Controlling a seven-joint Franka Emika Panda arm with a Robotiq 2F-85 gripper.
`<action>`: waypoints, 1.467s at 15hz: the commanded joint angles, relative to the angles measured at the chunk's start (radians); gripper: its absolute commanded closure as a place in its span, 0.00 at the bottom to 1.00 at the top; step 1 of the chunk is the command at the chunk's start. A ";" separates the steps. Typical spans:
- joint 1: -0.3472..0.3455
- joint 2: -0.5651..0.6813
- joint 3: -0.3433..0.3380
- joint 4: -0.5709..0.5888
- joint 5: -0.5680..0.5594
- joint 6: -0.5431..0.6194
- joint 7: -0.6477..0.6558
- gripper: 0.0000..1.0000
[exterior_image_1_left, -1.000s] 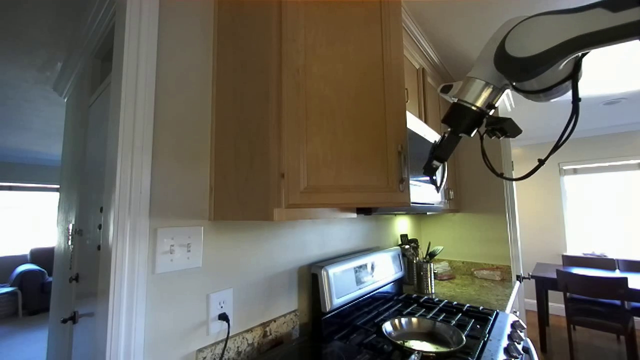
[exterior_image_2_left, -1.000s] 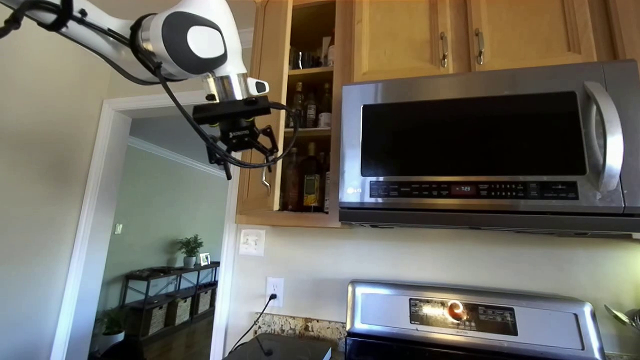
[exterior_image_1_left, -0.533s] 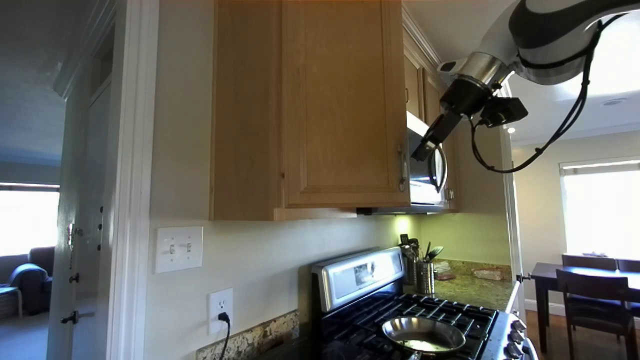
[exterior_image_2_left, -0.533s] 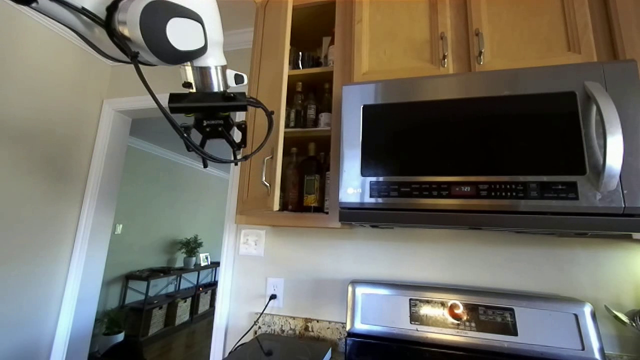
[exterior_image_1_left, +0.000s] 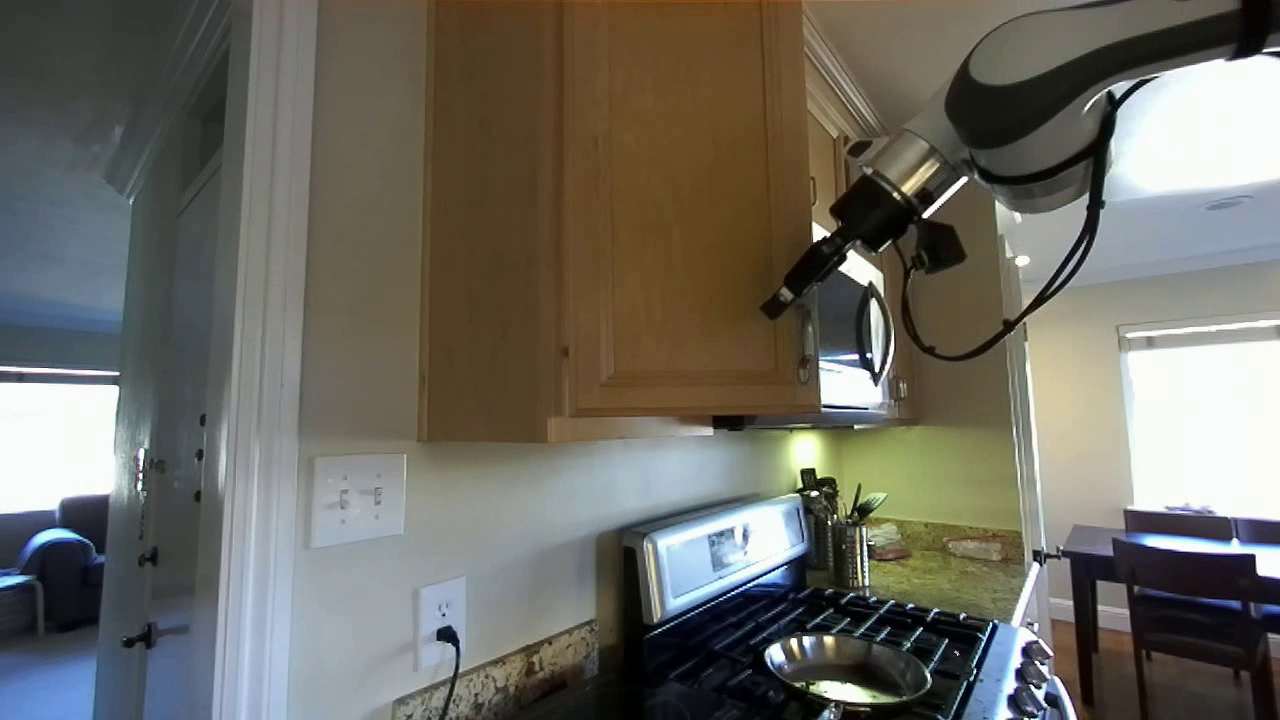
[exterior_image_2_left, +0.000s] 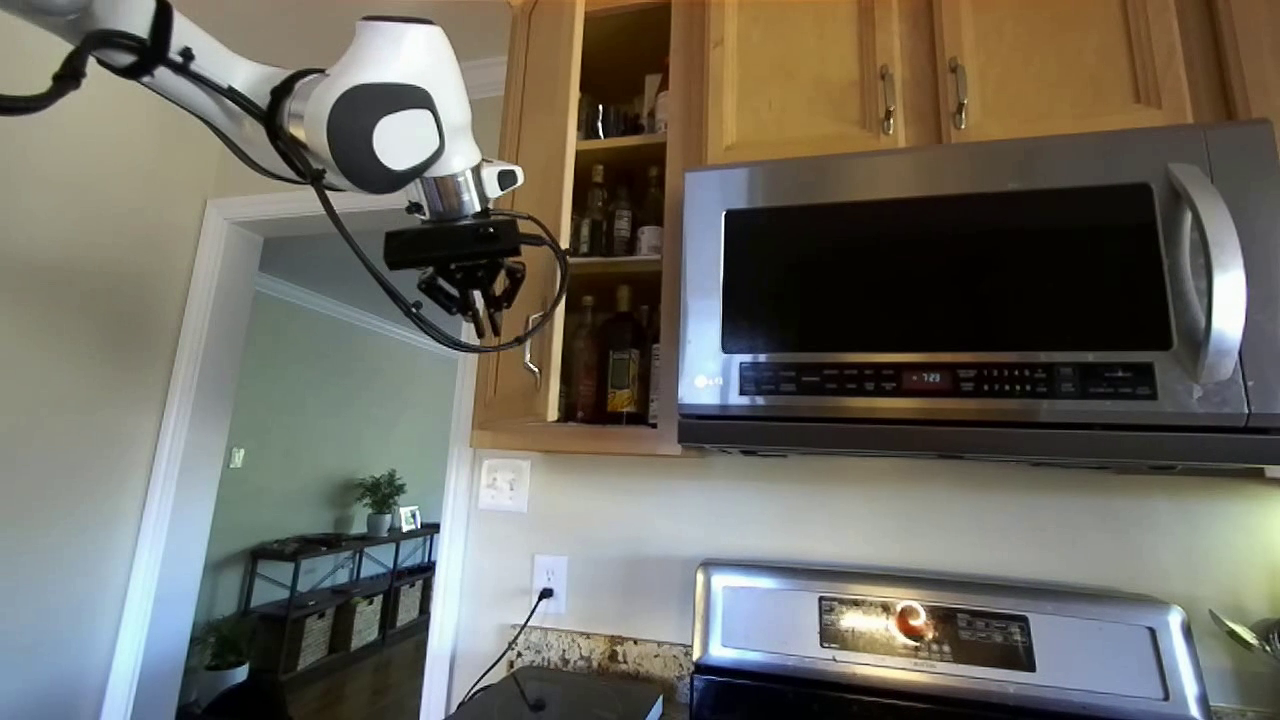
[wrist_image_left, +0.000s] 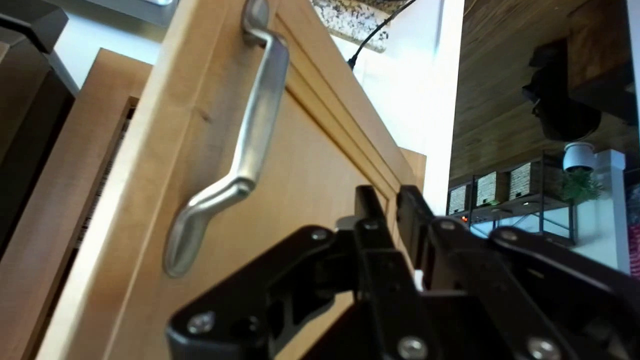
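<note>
A wooden cabinet door stands ajar; its silver handle shows in the wrist view left of the fingers. My black gripper faces the door panel with a narrow gap between its fingers and nothing held. In an exterior view the gripper hangs just left of the handle, apart from it in the picture. Seen from the side, its fingertips overlap the door's edge near the handle; whether they touch the door, I cannot tell.
Several bottles stand on the cabinet's shelves behind the door. A steel microwave hangs to the right of the cabinet. Below is a stove with a metal pan on its grates. A white door frame borders the opening to another room.
The fingers have come from wide apart to a narrow gap. My gripper first rose and drew away from the handle, then moved down and back toward it. The door has not moved.
</note>
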 joint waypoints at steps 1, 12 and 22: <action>-0.005 0.079 -0.018 0.036 -0.002 0.080 0.025 0.96; -0.005 0.328 -0.086 0.243 0.110 0.092 -0.002 0.94; -0.120 0.600 -0.039 0.588 0.193 0.025 -0.015 0.94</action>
